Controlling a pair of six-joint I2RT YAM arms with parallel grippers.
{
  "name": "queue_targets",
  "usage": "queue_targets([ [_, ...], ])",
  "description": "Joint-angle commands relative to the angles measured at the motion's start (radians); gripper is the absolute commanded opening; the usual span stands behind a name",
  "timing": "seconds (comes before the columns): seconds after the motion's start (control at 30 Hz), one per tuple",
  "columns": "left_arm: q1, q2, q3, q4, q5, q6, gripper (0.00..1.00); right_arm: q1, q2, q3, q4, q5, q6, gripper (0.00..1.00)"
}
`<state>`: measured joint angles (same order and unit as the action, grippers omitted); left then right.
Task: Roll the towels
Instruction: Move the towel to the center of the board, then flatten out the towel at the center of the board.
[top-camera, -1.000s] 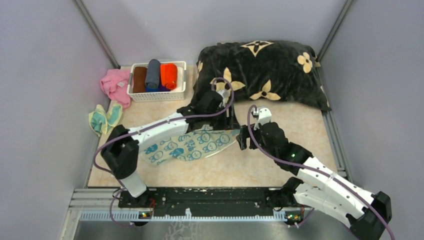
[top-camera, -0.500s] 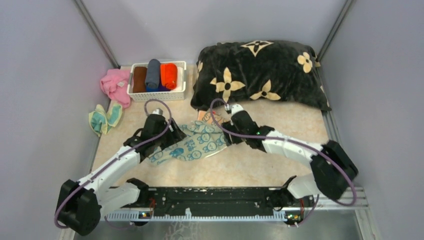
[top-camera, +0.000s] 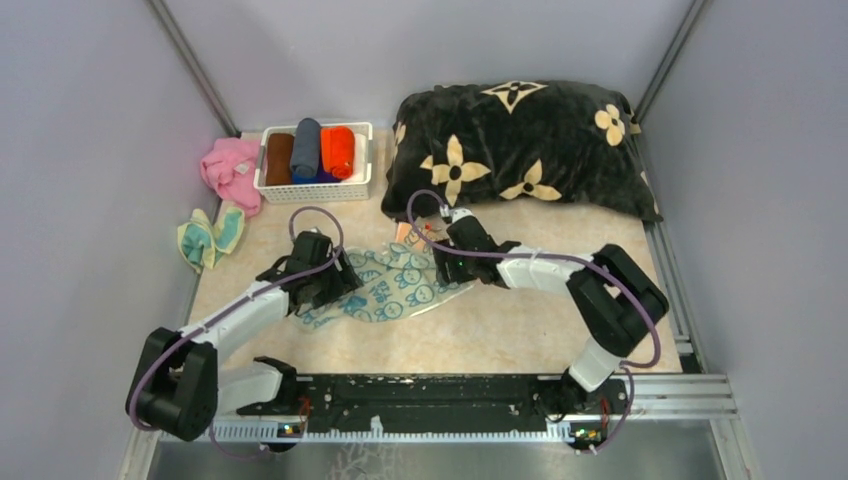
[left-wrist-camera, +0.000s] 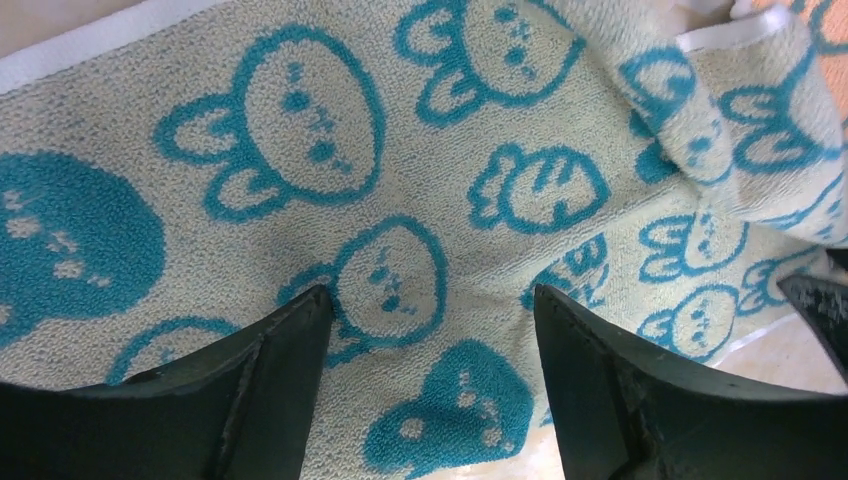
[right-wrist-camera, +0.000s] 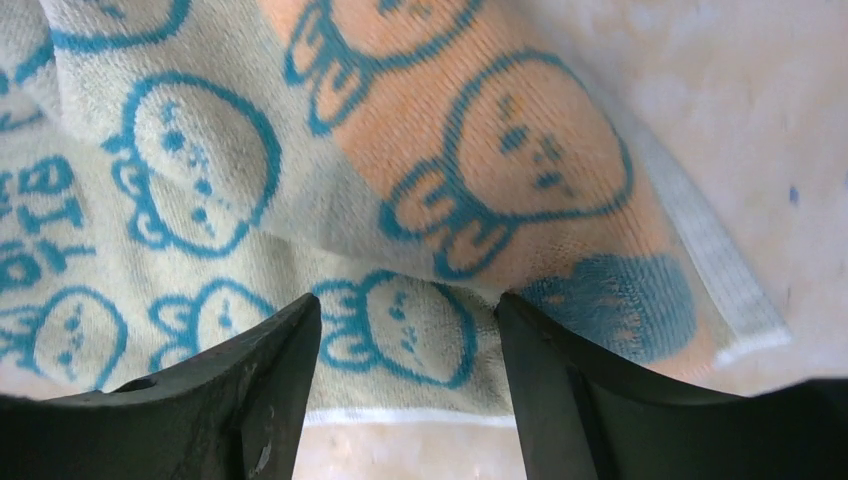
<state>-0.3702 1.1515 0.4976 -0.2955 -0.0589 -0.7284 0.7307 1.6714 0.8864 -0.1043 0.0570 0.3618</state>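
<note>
Beige tabletop (top-camera: 560, 330): basket (top-camera: 312, 192) of rolled towels (top-camera: 337, 152)

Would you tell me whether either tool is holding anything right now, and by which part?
Nothing is held. The left tool and right tool both stand open over the towel, with no cloth pinched in either.

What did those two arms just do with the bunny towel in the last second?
The left gripper pulled back from the right end of the bunny towel to its left part. The right gripper slid leftward onto the right end. Both now hang open over it, holding nothing. The towel lies mostly spread, with its right end folded over. The basket, cushion and pink cloth have not moved.
</note>
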Motion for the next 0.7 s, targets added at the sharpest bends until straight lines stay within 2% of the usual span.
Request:
queue_targets([
  [0.0, 0.003, 0.107, 0.050, -0.006, 0.051, 0.058, 0.80, -0.008, -0.119, -0.167, -0.181, -0.026, 0.172, 0.66],
  [0.13, -0.022, 0.204, 0.083, 0.045, 0.131, 0.072, 0.80, -0.008, -0.308, -0.316, -0.266, -0.060, 0.301, 0.66],
  [0.27, -0.122, 0.311, 0.165, 0.074, 0.154, 0.088, 0.79, -0.007, -0.522, -0.440, -0.344, -0.062, 0.416, 0.66],
  [0.37, -0.183, 0.393, 0.240, 0.082, 0.165, 0.100, 0.79, -0.008, -0.663, -0.475, -0.402, -0.037, 0.456, 0.66],
  [0.5, -0.209, 0.426, 0.293, 0.070, 0.185, 0.119, 0.79, -0.010, -0.775, -0.404, -0.444, 0.017, 0.406, 0.68],
  [0.57, -0.208, 0.401, 0.299, 0.042, 0.173, 0.133, 0.79, -0.022, -0.769, -0.322, -0.474, 0.071, 0.345, 0.68],
  [0.67, -0.177, 0.316, 0.287, 0.001, 0.130, 0.164, 0.81, -0.105, -0.696, -0.224, -0.491, 0.090, 0.204, 0.68],
])
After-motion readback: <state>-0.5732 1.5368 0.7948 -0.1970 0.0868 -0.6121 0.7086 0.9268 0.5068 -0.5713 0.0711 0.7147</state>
